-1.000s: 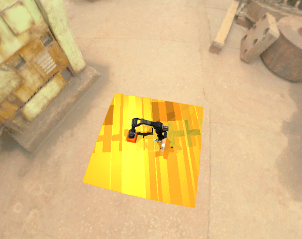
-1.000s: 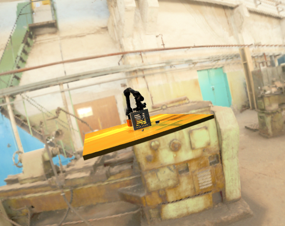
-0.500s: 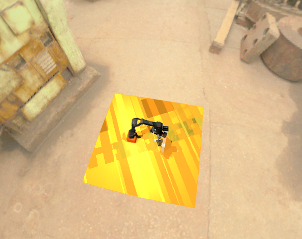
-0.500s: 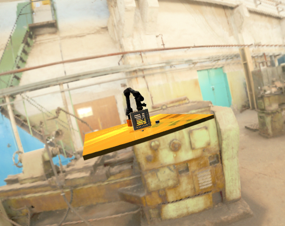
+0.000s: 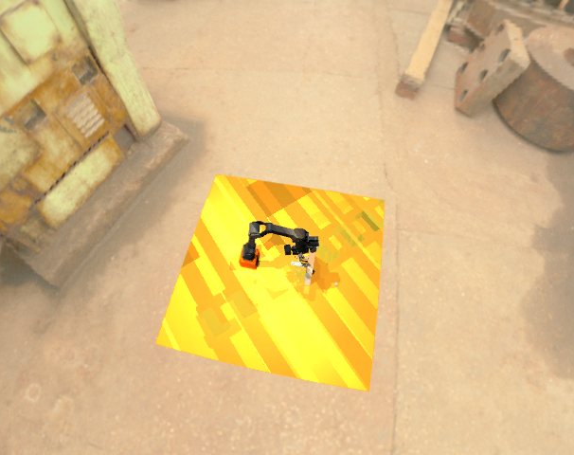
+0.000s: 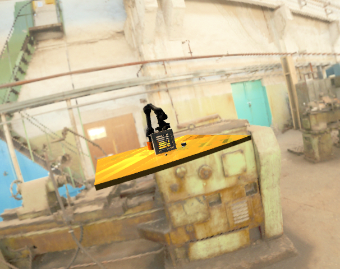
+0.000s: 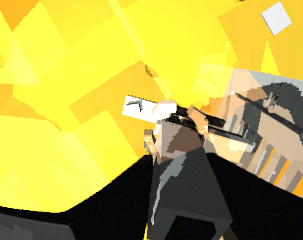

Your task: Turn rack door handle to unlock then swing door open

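Note:
The rack (image 5: 309,278) (image 6: 173,133) stands upright on the table with a slatted panel. In the wrist view its slats (image 7: 277,172) slant across the right side. The dark upright handle (image 7: 187,182) fills the lower middle of the wrist view, and a white plate (image 7: 141,109) shows beyond it to the left. My gripper (image 5: 299,256) (image 6: 163,127) (image 7: 179,162) is shut on the handle, with a black finger on each side. The gripper stands slanted relative to the rack. The handle is hidden behind the rack in the exterior view, and how far the door stands open cannot be told.
A small white and dark block (image 5: 335,283) (image 6: 183,144) (image 7: 276,19) sits on the yellow-orange striped table (image 5: 321,362) (image 6: 120,167), a little away from the rack. The arm's orange base (image 5: 248,260) (image 6: 149,145) stands on the other side of the rack.

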Tool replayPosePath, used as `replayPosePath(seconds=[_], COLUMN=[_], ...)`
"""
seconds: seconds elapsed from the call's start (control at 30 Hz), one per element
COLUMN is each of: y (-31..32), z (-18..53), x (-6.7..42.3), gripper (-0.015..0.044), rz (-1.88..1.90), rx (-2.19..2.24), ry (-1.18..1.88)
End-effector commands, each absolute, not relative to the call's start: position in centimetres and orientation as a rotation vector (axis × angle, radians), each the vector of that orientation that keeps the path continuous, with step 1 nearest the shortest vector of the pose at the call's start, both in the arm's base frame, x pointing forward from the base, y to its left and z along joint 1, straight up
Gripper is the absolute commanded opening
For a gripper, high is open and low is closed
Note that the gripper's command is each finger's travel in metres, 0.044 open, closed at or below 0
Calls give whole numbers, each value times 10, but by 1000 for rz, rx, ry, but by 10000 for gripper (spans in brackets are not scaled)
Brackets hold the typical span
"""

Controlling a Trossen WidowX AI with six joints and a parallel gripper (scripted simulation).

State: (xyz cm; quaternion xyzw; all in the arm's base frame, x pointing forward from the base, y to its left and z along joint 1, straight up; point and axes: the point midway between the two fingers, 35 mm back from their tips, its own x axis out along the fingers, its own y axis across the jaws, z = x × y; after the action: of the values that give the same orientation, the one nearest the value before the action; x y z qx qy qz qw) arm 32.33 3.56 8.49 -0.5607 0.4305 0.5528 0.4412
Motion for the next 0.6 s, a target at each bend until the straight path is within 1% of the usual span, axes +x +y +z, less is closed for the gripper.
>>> replayPosePath(seconds=[0.0, 0.33, 0.37, 0.57], y=[36, 36, 36, 36], z=[85, 85, 85, 85], x=[324, 324, 324, 324], gripper=[19, 282, 291, 291], rz=[1392, 1392, 1392, 1233], rx=[-1413, -1413, -1413, -1251], ry=[1053, 1053, 1053, 1169])
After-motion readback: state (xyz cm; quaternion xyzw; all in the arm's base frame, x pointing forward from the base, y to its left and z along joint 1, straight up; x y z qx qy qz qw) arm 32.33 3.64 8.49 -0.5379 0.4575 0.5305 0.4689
